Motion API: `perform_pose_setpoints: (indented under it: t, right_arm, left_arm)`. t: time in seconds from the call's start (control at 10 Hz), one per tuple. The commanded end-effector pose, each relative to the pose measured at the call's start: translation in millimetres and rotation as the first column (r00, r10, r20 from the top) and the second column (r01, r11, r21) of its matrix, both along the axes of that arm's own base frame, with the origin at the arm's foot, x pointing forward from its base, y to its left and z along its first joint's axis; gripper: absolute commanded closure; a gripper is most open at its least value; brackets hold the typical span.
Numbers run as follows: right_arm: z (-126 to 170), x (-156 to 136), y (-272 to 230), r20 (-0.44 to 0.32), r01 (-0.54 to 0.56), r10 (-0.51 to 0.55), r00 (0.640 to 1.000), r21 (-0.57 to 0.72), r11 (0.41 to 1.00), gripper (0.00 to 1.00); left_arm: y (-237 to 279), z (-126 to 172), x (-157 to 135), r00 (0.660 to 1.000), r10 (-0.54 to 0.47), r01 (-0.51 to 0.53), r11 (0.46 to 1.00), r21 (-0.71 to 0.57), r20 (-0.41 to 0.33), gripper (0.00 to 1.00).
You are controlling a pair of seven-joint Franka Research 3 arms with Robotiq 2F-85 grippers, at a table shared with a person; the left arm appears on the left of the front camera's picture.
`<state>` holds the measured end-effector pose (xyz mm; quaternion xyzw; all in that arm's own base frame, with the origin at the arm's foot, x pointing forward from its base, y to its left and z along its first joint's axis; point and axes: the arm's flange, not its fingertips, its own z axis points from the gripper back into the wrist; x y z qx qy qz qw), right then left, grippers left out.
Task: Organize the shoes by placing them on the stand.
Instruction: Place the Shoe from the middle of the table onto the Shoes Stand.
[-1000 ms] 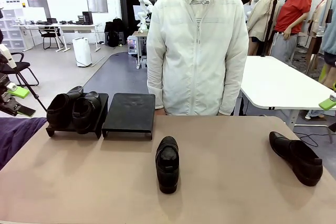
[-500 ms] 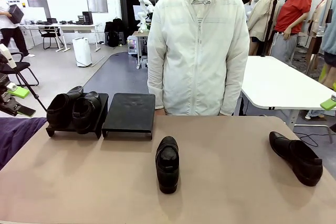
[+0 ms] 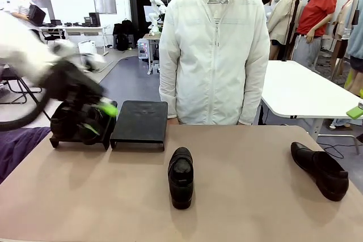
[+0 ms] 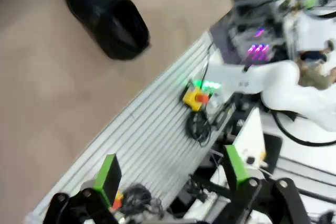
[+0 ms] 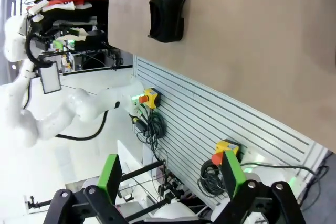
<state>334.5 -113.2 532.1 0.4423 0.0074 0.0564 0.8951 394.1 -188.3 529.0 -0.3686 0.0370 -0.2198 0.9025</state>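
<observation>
The left gripper (image 3: pixel 96 118), jaws wide and empty, hangs blurred across the two shoes (image 3: pixel 61 122) on the stand (image 3: pixel 74 141). The right gripper (image 5: pixel 170 174) gapes empty too.

Black shoes (image 3: pixel 60 124) on left stand (image 3: pixel 71 140); right stand (image 3: pixel 139 118) beside it. Third shoe (image 3: pixel 181 177) at the middle of the table (image 3: pixel 255 208), heel toward robot; fourth shoe (image 3: pixel 320 169) far right, angled.

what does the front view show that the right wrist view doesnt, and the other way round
Front view: the person, the empty stand, the left stand holding two shoes, and the blurred left claw by them. Right wrist view: the open right claw, and a yellow stop button on the table's slatted side. Both: the tan table and a black shoe lying on it.
</observation>
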Motion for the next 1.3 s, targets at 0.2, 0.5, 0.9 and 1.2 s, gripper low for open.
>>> perform_pose_setpoints:
  t: [0.2,0.5,0.9,1.2]
  right_arm:
    - [1.9,-0.9,-4.4,0.017,-0.02,0.02,1.0,-0.005,1.0,0.0]
    - [1.9,-0.9,-4.4,0.017,-0.02,0.02,1.0,-0.005,1.0,0.0]
    - [1.9,-0.9,-4.4,0.017,-0.02,0.02,1.0,-0.005,1.0,0.0]
    - [1.9,-0.9,-4.4,0.017,-0.02,0.02,1.0,-0.005,1.0,0.0]
  left_arm:
    - [-184.1,-60.5,38.4,0.998,0.056,-0.055,0.944,0.324,0.005,0.0]
    - [-212.9,-80.3,18.1,1.0,0.029,-0.027,0.955,0.294,-0.005,0.0]
    - [-217.0,-86.8,23.5,0.999,0.039,-0.041,0.948,0.315,0.012,0.0]
    - [-247.0,-114.1,29.9,0.962,0.204,-0.253,0.917,0.308,0.183,0.02]
